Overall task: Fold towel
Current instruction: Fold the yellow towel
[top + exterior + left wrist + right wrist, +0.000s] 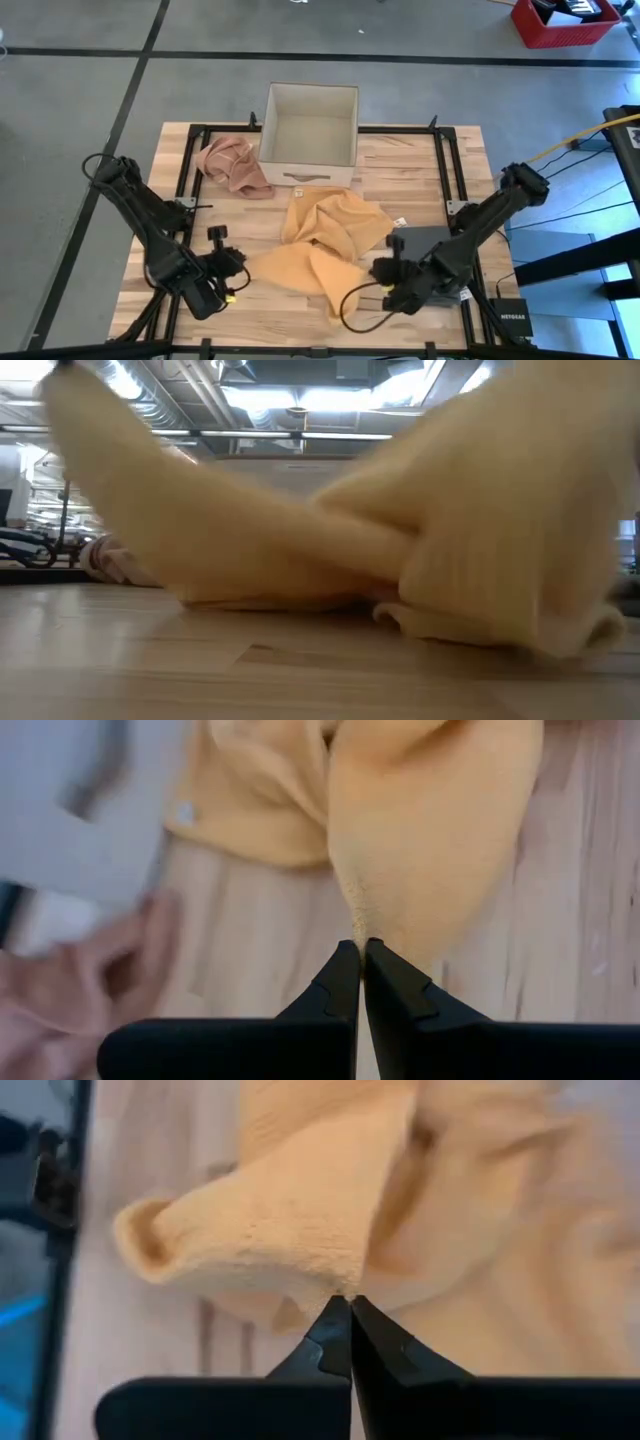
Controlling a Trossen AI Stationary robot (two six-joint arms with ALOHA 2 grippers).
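Observation:
An orange-yellow towel [325, 235] lies crumpled across the middle of the wooden table; its middle rests on the boards [300, 595]. Two ends rise toward the grippers. My left gripper [243, 262] is at the towel's left end, shut on it [360, 948]. My right gripper [378, 270] is at the towel's near right end, also shut on it [345, 1302]. In the low view the cloth sweeps up to the upper left and upper right. My left gripper pinches a pointed bit of the towel's left edge [368, 915] between its two fingertips, coming from the left and slanting down. The cloth fans out from the pinch and runs fairly taut back to the heap. That end is raised off the table. My right gripper pinches the towel's near right corner [335, 1275] between its two fingertips, slanting down from the right. The terry cloth curls into a rolled fold beside the pinch. This end is lifted clear, and the remainder trails down to the heap on the table.
An open white box [310, 135] stands at the far middle of the table. A crumpled pink cloth [232, 165] lies to its left. A dark grey flat pad [425, 242] lies under the right arm. Bare wood shows along the near edge [290, 315].

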